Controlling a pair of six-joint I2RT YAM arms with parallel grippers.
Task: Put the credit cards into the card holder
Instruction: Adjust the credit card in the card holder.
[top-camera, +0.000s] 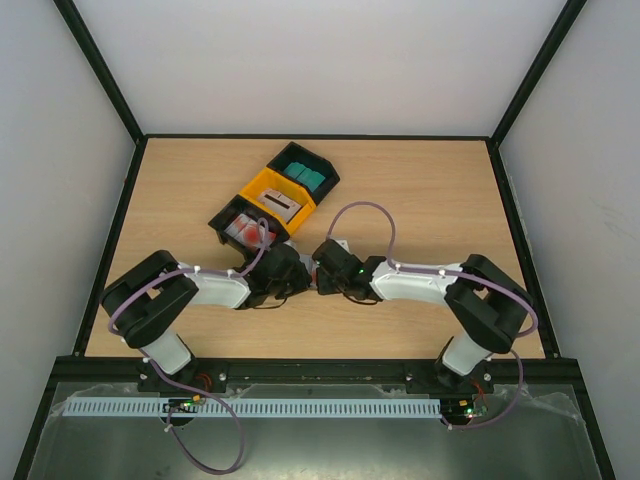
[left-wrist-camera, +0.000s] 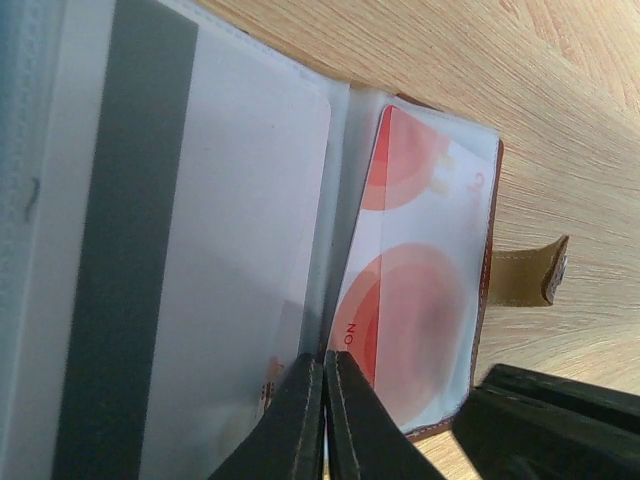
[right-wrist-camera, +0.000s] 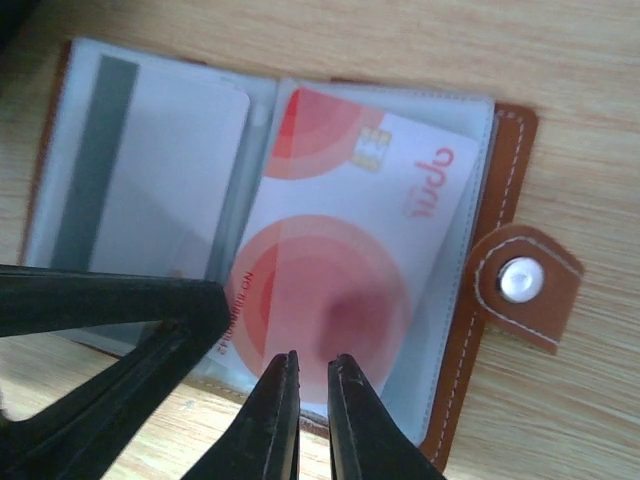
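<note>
The left arm (top-camera: 215, 290) is bending at the elbow and reaching toward 3 o'clock, its wrist tipping down. The left gripper (left-wrist-camera: 325, 390) is pressing its fingers together. The right arm (top-camera: 420, 285) is reaching toward 9 o'clock from its own bent elbow. The right gripper (right-wrist-camera: 312, 390) is pointing down, its fingers standing a narrow gap apart. Both grippers are meeting mid-table, just beside each other.

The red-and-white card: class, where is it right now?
In the right wrist view the red-and-white card sits inside the open card holder, in its clear sleeve on the picture's right, beside the snap tab; a grey-striped card fills the left sleeve.
</note>
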